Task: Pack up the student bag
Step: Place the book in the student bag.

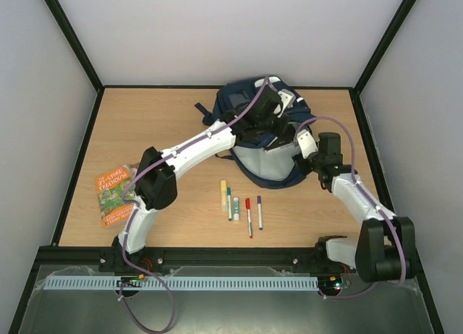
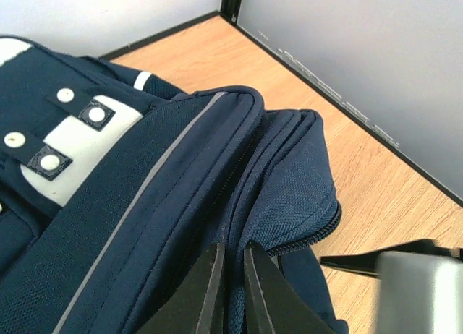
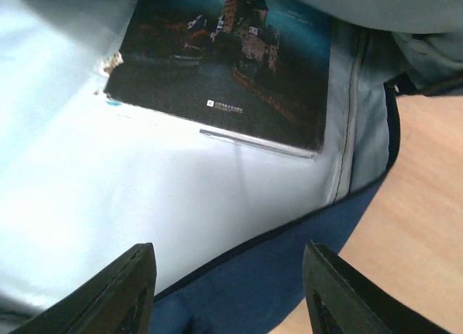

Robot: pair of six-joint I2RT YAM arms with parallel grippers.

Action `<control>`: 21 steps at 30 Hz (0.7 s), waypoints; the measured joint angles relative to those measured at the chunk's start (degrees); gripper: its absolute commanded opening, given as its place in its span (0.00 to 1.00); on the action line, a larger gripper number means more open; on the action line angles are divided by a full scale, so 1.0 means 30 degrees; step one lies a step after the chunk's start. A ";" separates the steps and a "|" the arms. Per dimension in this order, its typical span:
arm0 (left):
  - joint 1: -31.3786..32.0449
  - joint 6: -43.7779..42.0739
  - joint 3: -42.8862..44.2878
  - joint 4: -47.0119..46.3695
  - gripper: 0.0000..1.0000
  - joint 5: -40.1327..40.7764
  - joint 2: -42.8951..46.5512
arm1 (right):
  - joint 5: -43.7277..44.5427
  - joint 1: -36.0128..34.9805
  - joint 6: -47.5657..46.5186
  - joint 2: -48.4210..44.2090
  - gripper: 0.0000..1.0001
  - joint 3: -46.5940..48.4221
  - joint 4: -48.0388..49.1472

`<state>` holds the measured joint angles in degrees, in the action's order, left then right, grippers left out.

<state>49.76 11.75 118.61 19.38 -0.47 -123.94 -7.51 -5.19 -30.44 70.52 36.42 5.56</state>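
The student bag (image 1: 242,95) lies at the back middle of the table, navy outside, its mouth held up so the pale grey lining (image 1: 271,168) shows. My left gripper (image 1: 271,103) is at the bag's top; in the left wrist view the left gripper (image 2: 231,253) is shut on a navy fold of the student bag (image 2: 145,204) beside a zip. My right gripper (image 1: 305,142) is at the bag's right side. In the right wrist view the right gripper (image 3: 228,262) is open over the bag's navy rim (image 3: 289,269), holding nothing. A dark book (image 3: 231,59) with a castle cover lies inside on the lining.
An orange picture book (image 1: 114,193) lies at the left, beside the left arm. Several pens and markers lie side by side in front of the bag: a yellow one (image 1: 223,194), a green one (image 1: 229,202), a red one (image 1: 248,217) and a purple one (image 1: 260,211). Walls enclose the table.
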 measured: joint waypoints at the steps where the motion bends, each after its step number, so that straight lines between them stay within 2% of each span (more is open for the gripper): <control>1: -0.0095 0.0080 0.0000 0.0000 0.08 -0.0146 -0.0131 | 0.0029 -0.0007 0.0459 -0.0379 0.59 0.0393 -0.1129; 5: -0.0255 0.0481 -0.0452 -0.0430 0.08 -0.0787 -0.0583 | 0.0153 -0.0007 0.2484 -0.2404 0.65 0.1355 -0.4524; 8: -0.0233 0.0809 -0.1027 -0.0823 0.08 -0.1384 -0.0845 | 0.0386 -0.0007 0.3468 -0.4204 0.66 0.1552 -0.6222; 10: -0.0175 0.1020 -0.1377 -0.1056 0.14 -0.1712 -0.0984 | 0.0444 -0.0007 0.4014 -0.4947 0.68 0.2186 -0.7431; 12: -0.0080 0.1224 -0.1865 -0.1268 0.34 -0.1865 -0.1042 | 0.0372 -0.0007 0.4328 -0.5151 0.78 0.2958 -0.8087; 13: -0.0015 0.1370 -0.2193 -0.1457 0.45 -0.1938 -0.1042 | 0.0270 -0.0007 0.4415 -0.5195 0.93 0.3359 -0.8335; 14: 0.0044 0.1647 -0.2616 -0.1698 0.55 -0.1974 -0.1042 | 0.0102 -0.0007 0.4503 -0.5260 0.99 0.3723 -0.8451; 15: 0.0080 0.1559 -0.2856 -0.1778 0.87 -0.2040 -0.1042 | -0.0073 -0.0007 0.4663 -0.5319 1.00 0.4000 -0.8495; 16: 0.0109 0.1763 -0.3315 -0.1938 0.98 -0.2062 -0.1042 | -0.0226 -0.0007 0.4765 -0.5391 1.00 0.4218 -0.8495; 21: 0.0168 0.2747 -0.5435 -0.2375 0.99 -0.2142 -0.0590 | -0.0648 -0.0015 0.5661 -0.5166 1.00 0.4692 -0.8473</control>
<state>50.26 19.99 102.30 12.25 -6.90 -125.71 -9.45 -5.23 -13.45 55.02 50.50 -19.86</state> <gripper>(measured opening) 0.984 0.996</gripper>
